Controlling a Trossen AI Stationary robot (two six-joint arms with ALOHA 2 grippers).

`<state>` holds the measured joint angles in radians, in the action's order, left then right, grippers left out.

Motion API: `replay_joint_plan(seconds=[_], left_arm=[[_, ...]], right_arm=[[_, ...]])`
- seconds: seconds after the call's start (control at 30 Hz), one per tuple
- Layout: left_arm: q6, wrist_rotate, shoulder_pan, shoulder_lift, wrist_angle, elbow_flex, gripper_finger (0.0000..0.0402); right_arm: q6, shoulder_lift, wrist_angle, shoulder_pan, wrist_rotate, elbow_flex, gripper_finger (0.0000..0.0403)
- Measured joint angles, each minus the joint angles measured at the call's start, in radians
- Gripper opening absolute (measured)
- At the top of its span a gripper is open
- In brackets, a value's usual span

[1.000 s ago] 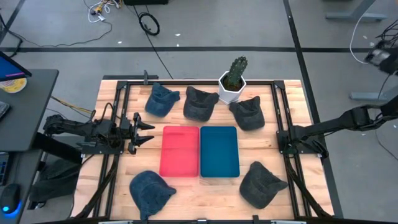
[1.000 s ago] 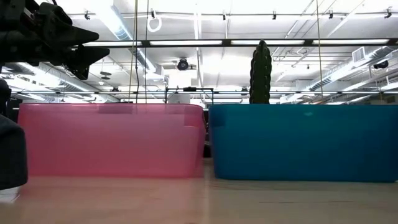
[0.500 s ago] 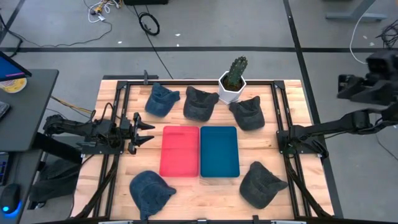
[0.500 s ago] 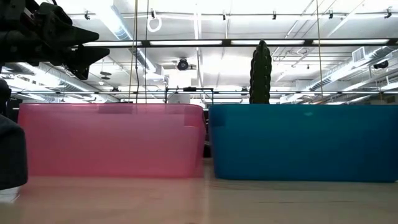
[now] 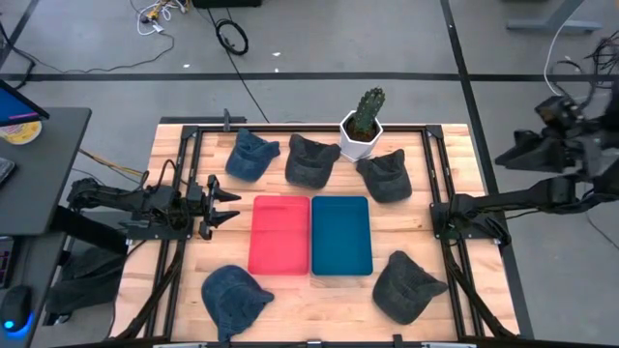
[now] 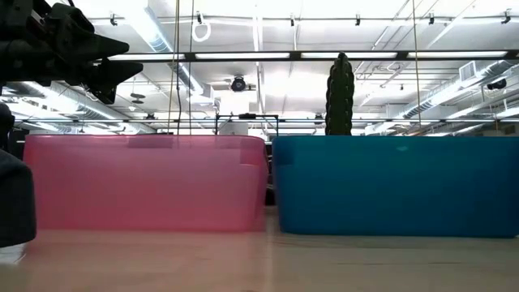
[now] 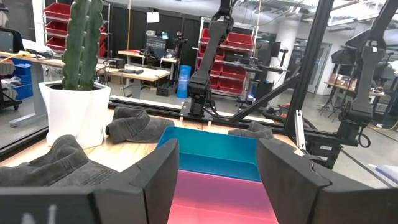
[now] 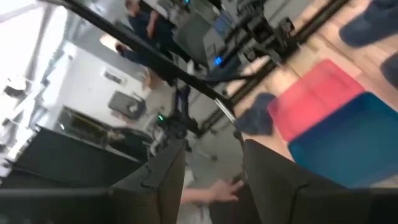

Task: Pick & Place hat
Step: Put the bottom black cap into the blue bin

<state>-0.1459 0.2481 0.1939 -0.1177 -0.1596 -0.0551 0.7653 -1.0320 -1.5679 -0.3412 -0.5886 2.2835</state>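
L pincer point(image 5: 228, 203) open beside red bin point(image 5: 280, 235); R arm off-table.

Counts from the high view: five hats are being counted on the table point(image 5: 169, 135) — three along the far edge point(image 5: 251, 155) point(image 5: 310, 159) point(image 5: 385, 175), two along the near edge point(image 5: 233, 299) point(image 5: 406, 285). Two bins are being counted at centre: one pink bin point(image 5: 280, 235), one blue bin point(image 5: 341, 235). One potted cactus point(image 5: 364, 123) is being recorded. Two arms are being noted.

cactus point(image 5: 366, 113) crowding back hats point(image 5: 312, 159)
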Motion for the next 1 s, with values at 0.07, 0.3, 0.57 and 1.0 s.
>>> replay_joint_plan(seconds=[0.07,0.3,0.57,1.0], left_arm=[[0.0,0.0,0.0,0.0,0.0,0.0,0.022],[0.0,0.0,0.0,0.0,0.0,0.0,0.022],[0.0,0.0,0.0,0.0,0.0,0.0,0.022],[0.0,0.0,0.0,0.0,0.0,0.0,0.022]], right_arm=[[-0.032,-0.005,-0.001,0.0,-0.01,-0.041,0.0168],[-0.097,-0.01,-0.004,0.021,-0.078,-0.278,0.0168],[-0.034,-0.008,0.007,0.164,0.06,-0.455,0.0168],[0.274,-0.027,0.509,0.665,0.178,-0.795,0.0168]])
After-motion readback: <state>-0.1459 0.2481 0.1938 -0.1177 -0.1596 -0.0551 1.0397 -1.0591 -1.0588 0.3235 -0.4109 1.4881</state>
